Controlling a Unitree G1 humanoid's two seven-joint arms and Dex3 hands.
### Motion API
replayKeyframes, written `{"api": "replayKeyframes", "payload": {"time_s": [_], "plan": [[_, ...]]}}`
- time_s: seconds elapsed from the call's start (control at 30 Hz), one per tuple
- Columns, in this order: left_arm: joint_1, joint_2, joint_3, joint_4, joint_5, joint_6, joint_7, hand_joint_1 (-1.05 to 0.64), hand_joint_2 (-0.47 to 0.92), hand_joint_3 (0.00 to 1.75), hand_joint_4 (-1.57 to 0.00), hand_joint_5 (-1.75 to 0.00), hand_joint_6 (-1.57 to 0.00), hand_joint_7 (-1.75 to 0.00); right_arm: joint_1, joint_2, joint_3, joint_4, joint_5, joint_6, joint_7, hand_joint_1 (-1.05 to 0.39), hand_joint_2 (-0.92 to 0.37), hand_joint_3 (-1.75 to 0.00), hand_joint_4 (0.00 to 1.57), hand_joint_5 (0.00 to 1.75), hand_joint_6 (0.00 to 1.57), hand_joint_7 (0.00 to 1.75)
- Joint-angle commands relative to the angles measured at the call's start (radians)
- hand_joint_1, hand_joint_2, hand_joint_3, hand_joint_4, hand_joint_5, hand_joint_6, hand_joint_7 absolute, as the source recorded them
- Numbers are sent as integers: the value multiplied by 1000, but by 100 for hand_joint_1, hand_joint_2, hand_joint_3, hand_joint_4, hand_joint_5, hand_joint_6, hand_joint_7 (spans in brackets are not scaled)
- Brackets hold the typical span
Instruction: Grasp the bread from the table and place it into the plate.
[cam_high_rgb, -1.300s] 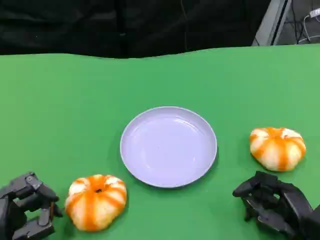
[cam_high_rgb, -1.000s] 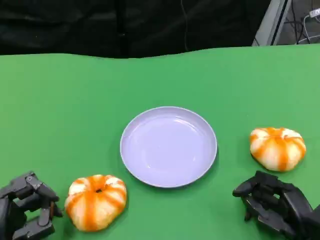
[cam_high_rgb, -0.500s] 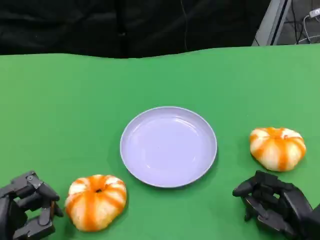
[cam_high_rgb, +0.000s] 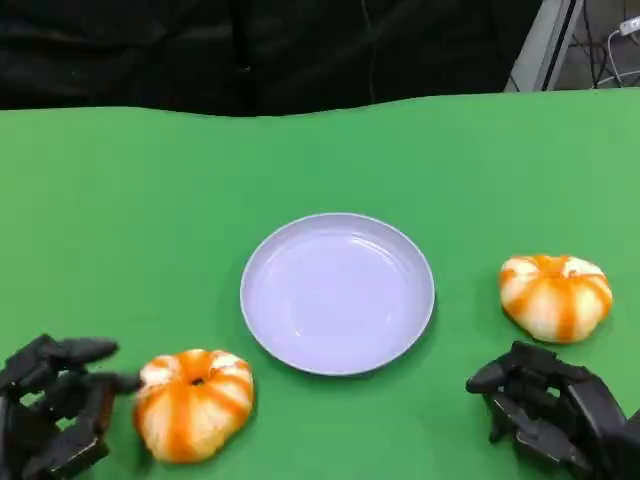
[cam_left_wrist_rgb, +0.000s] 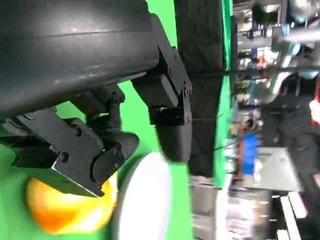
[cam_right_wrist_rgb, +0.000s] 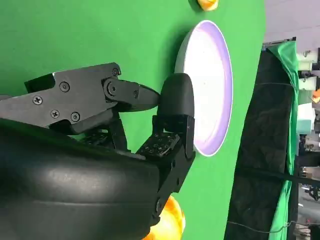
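the left hand (cam_high_rgb: 55, 405) sits at the head view's seven o'clock corner, low over the green table (cam_high_rgb: 130, 220), its black fingers (cam_high_rgb: 85, 350) spread apart and reaching toward three o'clock, holding nothing. one fingertip comes very close to the near bread (cam_high_rgb: 193, 403), an orange-and-white striped bun shaped like a small pumpkin; whether it touches cannot be told. in the left wrist view the same fingers (cam_left_wrist_rgb: 172, 130) hang apart above that bun (cam_left_wrist_rgb: 70, 212), with the plate's pale edge (cam_left_wrist_rgb: 145, 200) just beside it.

the lilac plate (cam_high_rgb: 337, 293) lies at the middle of the table with nothing in it, at about one o'clock from the near bread and a little apart from it.

a second bread (cam_high_rgb: 555, 296) of the same kind lies on the table at three o'clock from the plate, well apart from its rim.

the right hand (cam_high_rgb: 545, 410) rests at the five o'clock corner, at six o'clock from the second bread and not touching it. its fingers (cam_right_wrist_rgb: 172, 107) are curved and closed together, holding nothing; the right wrist view shows the plate (cam_right_wrist_rgb: 210, 85) beyond them.
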Motion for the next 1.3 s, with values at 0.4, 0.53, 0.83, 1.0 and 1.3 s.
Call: {"api": "replayKeyframes", "payload": {"time_s": [0.4,0.53,0.83,1.0,1.3], "plan": [[13,30,21,0,5,-9,-59,-59,92,18,-58,0,-53,0,2,-16,-7,14,14,9,5,-29,-92,-44,66,174,75,107],[17,52,5,2,89,-69,-40,-62,92,18,-55,0,-50,0,3,-15,-6,12,14,11,4,-29,-92,-43,65,174,76,107],[114,164,-103,-192,664,-130,311,-89,92,32,-30,0,-34,0,7,-11,0,11,1,1,-11,-30,-92,-43,66,173,76,107],[173,189,-165,-357,833,4,406,-95,92,36,-29,0,-36,-1,7,-7,4,8,-1,3,-17,-31,-92,-43,66,174,76,106],[188,244,-262,-450,972,114,487,-98,92,39,-27,0,-37,-1,6,-8,3,10,-4,3,-19,-30,-92,-44,66,175,76,105]]}}
